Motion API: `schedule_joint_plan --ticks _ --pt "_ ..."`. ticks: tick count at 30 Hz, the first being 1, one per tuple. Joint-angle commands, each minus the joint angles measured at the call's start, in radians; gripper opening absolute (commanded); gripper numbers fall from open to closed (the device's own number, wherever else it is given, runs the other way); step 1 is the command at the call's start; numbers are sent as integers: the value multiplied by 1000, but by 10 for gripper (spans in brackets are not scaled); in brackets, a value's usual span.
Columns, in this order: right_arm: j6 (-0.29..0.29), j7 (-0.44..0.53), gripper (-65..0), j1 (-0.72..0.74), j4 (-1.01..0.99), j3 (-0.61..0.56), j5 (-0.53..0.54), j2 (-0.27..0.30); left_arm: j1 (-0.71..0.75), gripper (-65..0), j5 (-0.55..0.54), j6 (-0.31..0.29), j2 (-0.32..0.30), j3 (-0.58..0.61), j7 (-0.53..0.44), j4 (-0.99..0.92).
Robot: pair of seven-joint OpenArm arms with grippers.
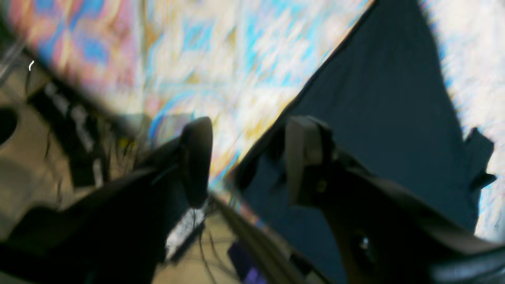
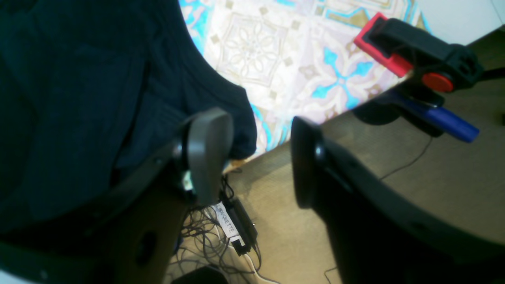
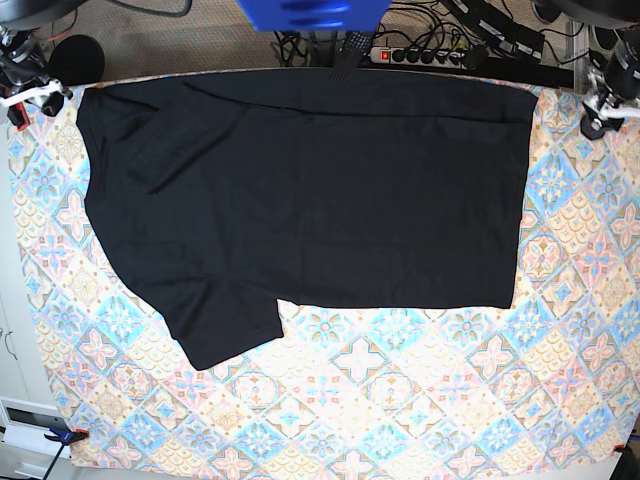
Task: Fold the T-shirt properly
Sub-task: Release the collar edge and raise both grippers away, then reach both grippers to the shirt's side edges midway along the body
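Note:
The black T-shirt (image 3: 310, 190) lies spread flat across the far half of the patterned tablecloth (image 3: 400, 400), one short sleeve (image 3: 225, 330) pointing toward the near side. The left wrist view is blurred. It shows my left gripper (image 1: 248, 165) open above the table's far edge, with the T-shirt (image 1: 386, 98) lying below and beyond its right finger (image 1: 303, 157). My right gripper (image 2: 258, 157) is open too and holds nothing. It hangs over the table edge beside a corner of the T-shirt (image 2: 98, 98).
A red and black clamp (image 2: 414, 59) with a blue handle grips the table edge near my right gripper. Cables and a power strip (image 3: 420, 50) lie on the floor behind the table. Another clamp (image 3: 65, 435) sits at the near left corner.

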Motion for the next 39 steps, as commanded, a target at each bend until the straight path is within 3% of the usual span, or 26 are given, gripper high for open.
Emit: schedule_joint_plan --ticks 1,9,14,23,36,39 --pt "1 15 -376 -6 18 6 11 17 -7 -344 -9 -3 -18 -17 -11 14" --pt "1 15 -376 34 20 -61 11 22 -170 -344 143 -2 -20 -13 -2 14" --pt "1 15 -376 89 20 -149 6 23 -342 -344 270 -3 -20 -6 86 8" --pt "1 15 -377 169 20 -287 6 30 -530 -344 445 -5 -14 211 89 -35" --pt "1 15 -378 363 11 -506 3 109 -827 -344 578 -5 -18 459 -129 -512" --pt "1 15 -378 397 11 -545 -63 109 -894 -344 608 -5 -15 527 -189 -614"
